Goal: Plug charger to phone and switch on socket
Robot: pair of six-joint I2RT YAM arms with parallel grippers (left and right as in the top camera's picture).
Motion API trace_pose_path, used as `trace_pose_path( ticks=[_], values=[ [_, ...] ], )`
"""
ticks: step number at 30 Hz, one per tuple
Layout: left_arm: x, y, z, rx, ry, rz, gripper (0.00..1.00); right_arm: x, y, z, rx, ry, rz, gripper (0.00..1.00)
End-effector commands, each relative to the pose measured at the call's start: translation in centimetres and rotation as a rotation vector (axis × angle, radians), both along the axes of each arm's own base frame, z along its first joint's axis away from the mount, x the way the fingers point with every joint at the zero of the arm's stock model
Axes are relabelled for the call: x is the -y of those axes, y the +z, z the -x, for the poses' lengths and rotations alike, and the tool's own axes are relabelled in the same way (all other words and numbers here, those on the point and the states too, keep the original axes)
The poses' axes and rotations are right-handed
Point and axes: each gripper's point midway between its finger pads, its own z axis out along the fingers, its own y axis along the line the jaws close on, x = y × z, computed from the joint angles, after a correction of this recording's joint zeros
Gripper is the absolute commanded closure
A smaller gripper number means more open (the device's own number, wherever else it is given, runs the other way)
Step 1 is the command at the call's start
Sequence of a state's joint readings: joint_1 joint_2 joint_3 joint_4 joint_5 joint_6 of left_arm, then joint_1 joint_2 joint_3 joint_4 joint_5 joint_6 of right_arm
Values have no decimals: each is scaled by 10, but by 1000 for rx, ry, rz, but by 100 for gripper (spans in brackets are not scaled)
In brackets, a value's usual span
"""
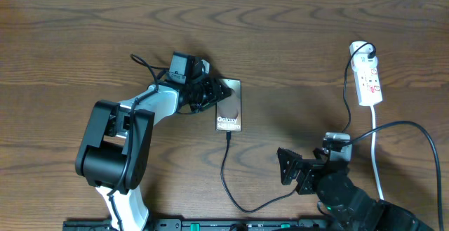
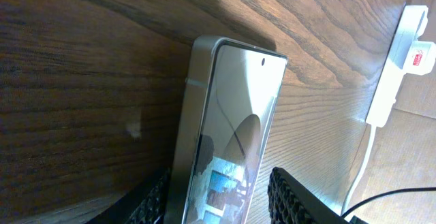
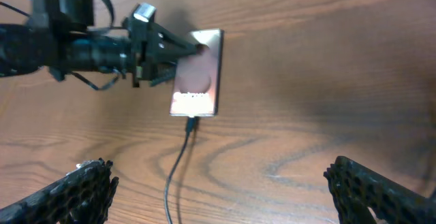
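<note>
Far to the right of the dark grey-brown slab phone (image 1: 229,104), we find the short white power-strip socket (image 1: 368,80), its long axis parallel to the phone's. The right gripper (image 1: 282,166), jaws spread and empty, is the nearer one. The thin black charger cable (image 1: 224,175) meets the phone's near end. The left gripper (image 1: 216,92) straddles the phone; its jaws are opening, not clamping.

Left gripper (image 1: 223,93) jaws opening around phone (image 1: 230,109); right gripper (image 1: 288,172) jaws wide open.

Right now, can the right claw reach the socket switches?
Probably yes. The right claw is open and empty, and the table between it and the socket is bare apart from the charger and white cord. It faces away, though, so it must turn first.
</note>
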State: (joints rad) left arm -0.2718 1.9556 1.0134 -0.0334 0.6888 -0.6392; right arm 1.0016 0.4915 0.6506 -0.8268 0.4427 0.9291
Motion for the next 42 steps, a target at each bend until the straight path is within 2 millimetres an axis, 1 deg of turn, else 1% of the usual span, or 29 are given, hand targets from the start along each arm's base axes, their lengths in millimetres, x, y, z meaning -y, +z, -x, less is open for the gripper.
trace_pose_path(
  ticks=[1,3,8,14,19,20,21,22,25,26,27,28,29,30,31,33,36,37,40,41,42],
  values=[
    [-45,-66,26,-150,95,-209,51,1,-4,-3,-20,-36,4,1],
    [-46,-65,27,-161,99,-186,51,0,-6,-4,-29,-41,10,1],
    [-58,-66,29,-197,126,-187,52,-2,-13,-5,-56,-53,25,1],
    [-57,-65,29,-201,122,-174,51,-2,-15,-6,-65,-57,31,1],
    [-60,-64,30,-214,130,-158,51,-1,-16,-6,-75,-79,21,1],
    [-61,-64,30,-219,132,-158,51,2,-18,-6,-84,-100,19,5],
    [-63,-64,31,-227,138,-159,52,8,-22,-5,-103,-129,21,14],
    [-65,-62,31,-231,143,-156,51,14,-26,-5,-124,-158,26,20],
    [-67,-55,30,-213,135,-158,51,31,-34,0,-184,-227,50,34],
    [-67,-47,29,-180,111,-164,50,43,-36,4,-214,-265,72,43],
    [-69,-42,29,-166,107,-178,48,49,-35,6,-226,-281,86,47],
    [-73,-34,29,-153,114,-202,43,56,-33,7,-235,-300,98,52],
    [-78,-27,29,-139,120,-228,42,62,-31,9,-244,-319,107,58],
    [-83,-13,30,-109,118,-255,42,69,-28,10,-252,-345,115,66],
    [-88,7,32,-69,113,-282,43,79,-25,11,-262,-386,121,74],
    [-95,36,39,-12,101,-319,43,90,-24,12,-276,-445,122,83],
    [-112,79,55,62,130,-395,42,121,-28,17,-305,-638,123,99],
    [-117,90,59,82,142,-412,43,129,-28,19,-309,-684,121,99],
    [-135,135,77,196,198,-467,43,148,-28,19,-320,-808,109,99],
    [-141,156,86,264,218,-481,43,157,-27,19,-326,-856,118,99],
    [-145,170,92,306,239,-486,42,162,-27,19,-332,-885,125,99]
  ],
)
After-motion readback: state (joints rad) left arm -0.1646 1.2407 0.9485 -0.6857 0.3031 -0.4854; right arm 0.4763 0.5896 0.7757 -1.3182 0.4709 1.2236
